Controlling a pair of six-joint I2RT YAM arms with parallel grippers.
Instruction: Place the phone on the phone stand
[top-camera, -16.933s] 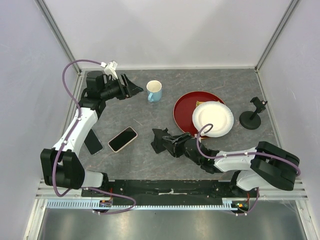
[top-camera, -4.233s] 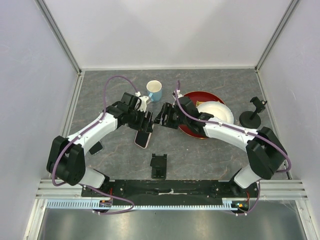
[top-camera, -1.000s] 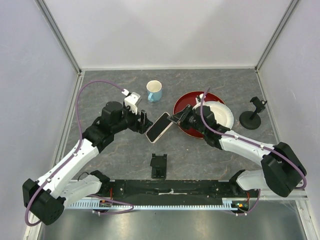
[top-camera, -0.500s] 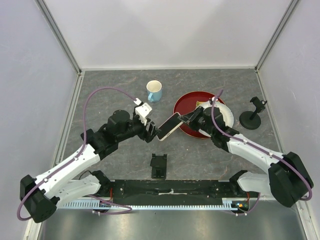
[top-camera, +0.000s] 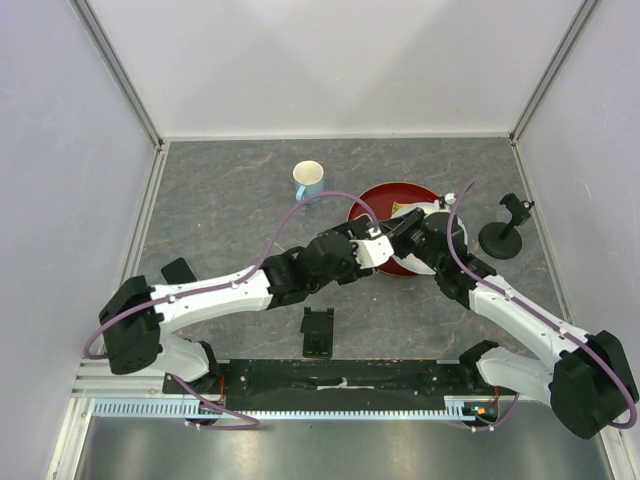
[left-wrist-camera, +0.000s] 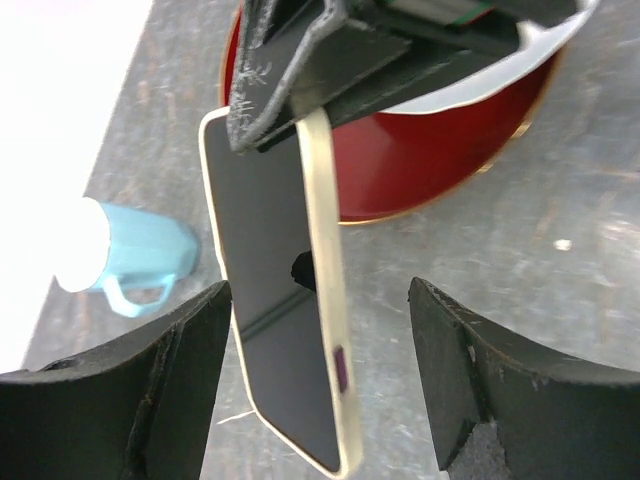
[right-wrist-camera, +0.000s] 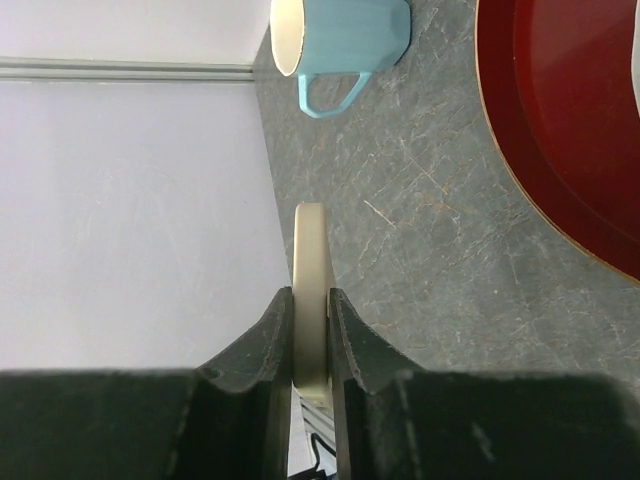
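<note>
The phone (left-wrist-camera: 268, 300), dark screen and cream case, hangs on edge above the table. My right gripper (right-wrist-camera: 311, 335) is shut on its upper end; in the right wrist view its cream edge (right-wrist-camera: 311, 270) shows between the fingers. My left gripper (left-wrist-camera: 320, 400) is open, with one jaw on each side of the phone's lower end and a gap on both sides. From above, the left gripper (top-camera: 375, 250) and right gripper (top-camera: 402, 233) meet at the red plate's left rim, and the phone is hidden there. The phone stand (top-camera: 318, 331), a low black wedge, sits near the front middle.
A red plate (top-camera: 385, 200) holds a white plate (top-camera: 452, 222) at the right. A light blue cup (top-camera: 308, 180) stands behind. A taller black pole stand (top-camera: 503, 233) is at the far right. A small black object (top-camera: 180, 270) lies at the left.
Both grippers and the phone have moved right, to the red plate's rim. The left arm now stretches across the middle. The phone, seen flat from above before, is on edge and hidden there.
</note>
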